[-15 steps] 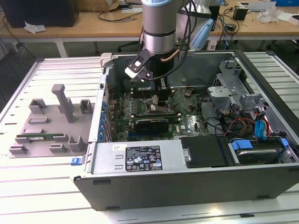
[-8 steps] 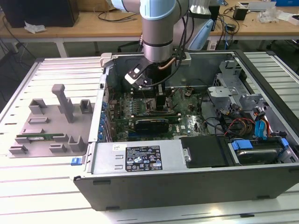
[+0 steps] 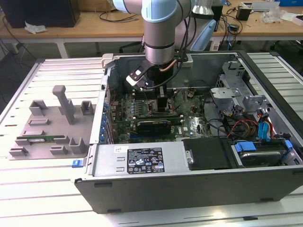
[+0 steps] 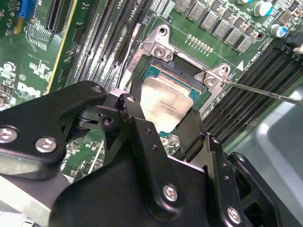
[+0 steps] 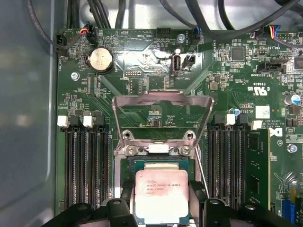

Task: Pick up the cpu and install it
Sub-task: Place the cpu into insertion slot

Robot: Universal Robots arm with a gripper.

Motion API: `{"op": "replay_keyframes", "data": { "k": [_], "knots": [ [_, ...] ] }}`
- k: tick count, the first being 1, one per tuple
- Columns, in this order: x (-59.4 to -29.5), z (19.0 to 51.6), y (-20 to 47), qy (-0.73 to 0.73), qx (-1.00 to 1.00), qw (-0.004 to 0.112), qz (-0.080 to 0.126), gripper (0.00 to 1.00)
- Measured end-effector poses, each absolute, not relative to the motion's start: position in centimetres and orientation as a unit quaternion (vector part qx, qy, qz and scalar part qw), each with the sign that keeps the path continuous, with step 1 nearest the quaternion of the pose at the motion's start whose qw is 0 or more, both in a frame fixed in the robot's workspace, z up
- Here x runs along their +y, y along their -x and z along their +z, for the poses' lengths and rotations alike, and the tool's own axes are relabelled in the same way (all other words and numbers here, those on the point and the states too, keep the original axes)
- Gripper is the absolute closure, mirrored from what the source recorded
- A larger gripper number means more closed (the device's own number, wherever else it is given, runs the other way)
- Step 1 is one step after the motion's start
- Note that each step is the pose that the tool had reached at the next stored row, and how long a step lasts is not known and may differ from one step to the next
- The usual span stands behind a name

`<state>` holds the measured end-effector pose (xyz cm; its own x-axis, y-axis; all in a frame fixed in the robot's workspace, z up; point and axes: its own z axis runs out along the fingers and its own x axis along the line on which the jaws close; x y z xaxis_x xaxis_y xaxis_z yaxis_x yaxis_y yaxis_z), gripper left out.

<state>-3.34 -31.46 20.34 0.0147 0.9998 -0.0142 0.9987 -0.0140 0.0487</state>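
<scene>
The cpu is a square silver chip held between my gripper's two black fingers, just over the open socket on the green motherboard. In the second wrist view the cpu sits slightly askew above the socket's blue-rimmed opening, with a finger pressed to each side. The socket's metal load plate is flipped up and open. In the exterior view my gripper reaches down into the open computer case, near the board's middle.
Black memory slots flank the socket on both sides, and a memory stick stands in one. A thin socket lever sticks out. Cables and drive cages crowd the exterior view's right. A grey fixture tray lies outside the case.
</scene>
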Motion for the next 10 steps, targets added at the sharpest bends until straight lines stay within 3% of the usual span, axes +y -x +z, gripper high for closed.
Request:
{"op": "replay_keyframes", "data": {
  "k": [10],
  "knots": [
    [-31.36,20.06,3.43,-0.713,0.7,0.022,0.013,0.46]
  ]
}}
